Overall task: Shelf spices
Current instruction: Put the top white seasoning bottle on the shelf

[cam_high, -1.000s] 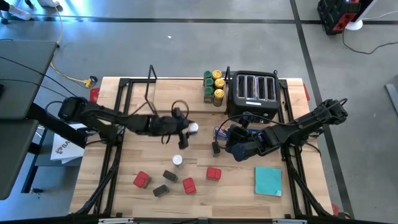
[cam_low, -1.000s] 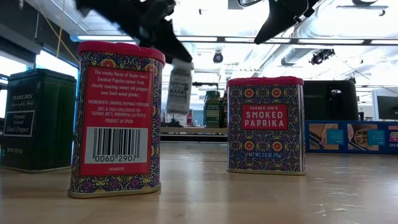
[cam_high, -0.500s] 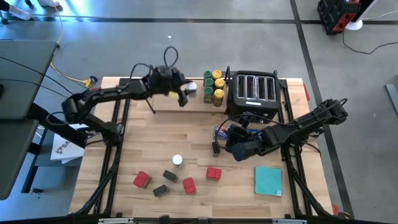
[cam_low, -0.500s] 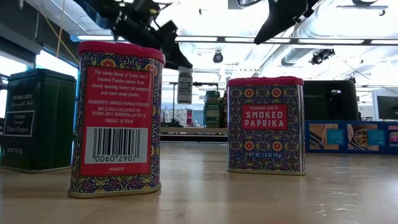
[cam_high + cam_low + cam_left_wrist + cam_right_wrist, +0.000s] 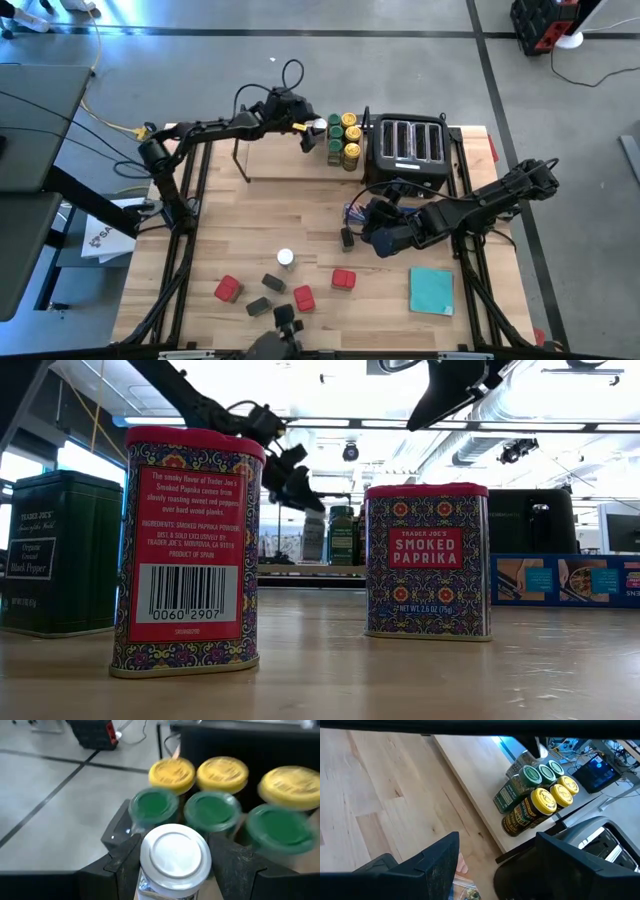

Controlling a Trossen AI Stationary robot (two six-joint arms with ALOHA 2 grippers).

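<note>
My left gripper (image 5: 308,131) reaches over the shelf (image 5: 285,160), a light-wood plank at the table's far edge, and is shut on a white-lidded spice jar (image 5: 174,852). That jar is right beside the green- and yellow-lidded jars (image 5: 343,137) standing on the plank next to the toaster. Whether its base touches the plank, I cannot tell. On the table stand another white-lidded jar (image 5: 286,258), red tins (image 5: 227,289) (image 5: 343,279) (image 5: 303,298) and dark tins (image 5: 273,284) (image 5: 347,238). My right gripper (image 5: 367,226) is open over the mid-right table. My left gripper pinches the white-lidded jar just below its lid (image 5: 150,882), one finger (image 5: 125,865) on either side of the body. The fingers come from the table's left, slanting down. The jar (image 5: 313,538) hangs upright below them, next to the green-lidded jars (image 5: 152,805).
A black four-slot toaster (image 5: 410,145) stands right of the shelved jars. A blue box (image 5: 352,212) lies under my right gripper, and a flat teal square (image 5: 432,290) lies near the right front. Black wire uprights (image 5: 241,140) rise at the shelf's ends.
My left gripper has carried the white-lidded jar from the table's middle toward the far edge and rightward, first rising, then coming down over the shelf beside the green- and yellow-lidded jars. It has stayed shut on the jar throughout.
</note>
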